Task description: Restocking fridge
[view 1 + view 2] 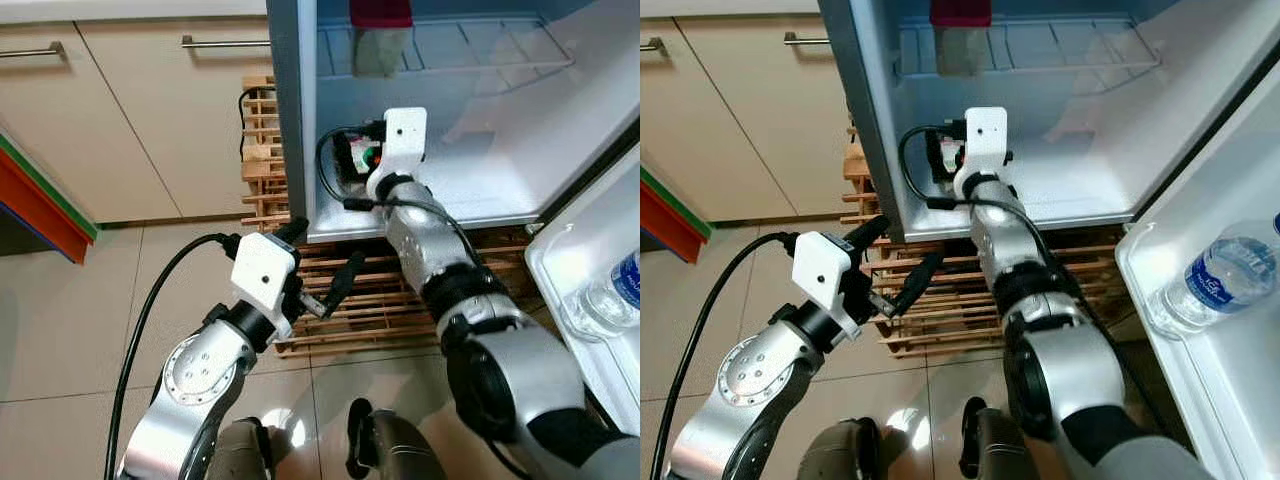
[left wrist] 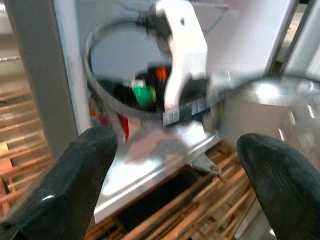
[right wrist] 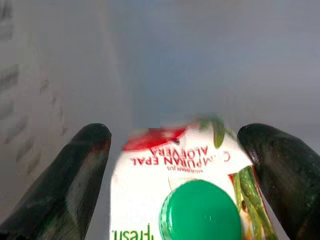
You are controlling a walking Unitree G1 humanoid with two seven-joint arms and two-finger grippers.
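- two silver arms are in your view: the right one reaches into the open white fridge [image 1: 480,190], the left one hangs low in front of it.
- your right gripper [image 3: 175,170] sits over the fridge's lower floor, near its left wall, with a white juice carton with a green screw cap [image 3: 192,200] between its two black fingers [image 3: 65,185].
- in the right wrist view the fingers stand wide on either side of the carton, with a gap showing on the left side; you cannot tell from these pictures whether they press on it.
- the carton carries red and green print, and its cap faces the wrist camera.
- your left gripper [image 1: 325,285] hovers above the slatted wooden pallet [image 1: 370,300] that the fridge stands on, just outside the fridge's lower left corner.
- its jaws are spread wide apart and hold nothing; the left wrist view looks between them toward the right arm.
- a wire shelf [image 1: 450,50] crosses the upper part of the fridge, with a dark red-topped container [image 1: 380,35] on it at the left.
- a clear plastic water bottle with a blue label [image 1: 1220,275] lies in the white door shelf [image 1: 1200,380] on your right.
- beige cabinet doors with metal bar handles [image 1: 225,42] stand to the left of the fridge, above a pale tiled floor [image 1: 70,350].
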